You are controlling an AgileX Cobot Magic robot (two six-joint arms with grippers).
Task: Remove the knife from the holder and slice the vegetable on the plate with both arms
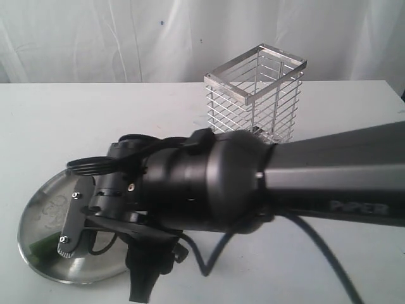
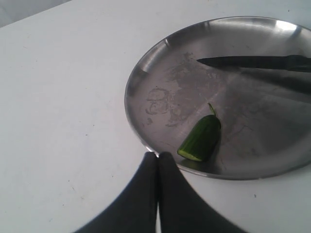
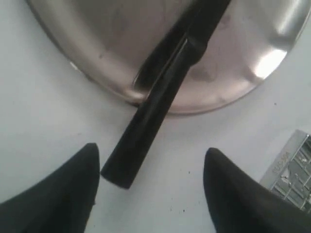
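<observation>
A white table [image 1: 57, 120] in front of a white draped cloth [image 1: 95, 38] carries everything. The small black paring knife [image 3: 165, 97] is out of the tall silver wire-basket holder [image 1: 256, 95], which stands off to one side of the right claw [image 3: 151, 148]. The blade rests on the large round shiny steel plate [image 2: 155, 73] and the handle overhangs the rim. The handle's end lies between this claw's spread fingers, which are released and grasp nothing.

The left claw [image 2: 158, 158] is clenched on nothing, its tips just outside the plate's rim. The short dark green vegetable [image 2: 201, 138] lies on the plate just ahead of it, pale cut face towards it, with the blade farther off.

The step in hand looks like gripping the knife for slicing. Next, the right claw should close squarely on the handle and lift, while the left claw steadies the vegetable.
</observation>
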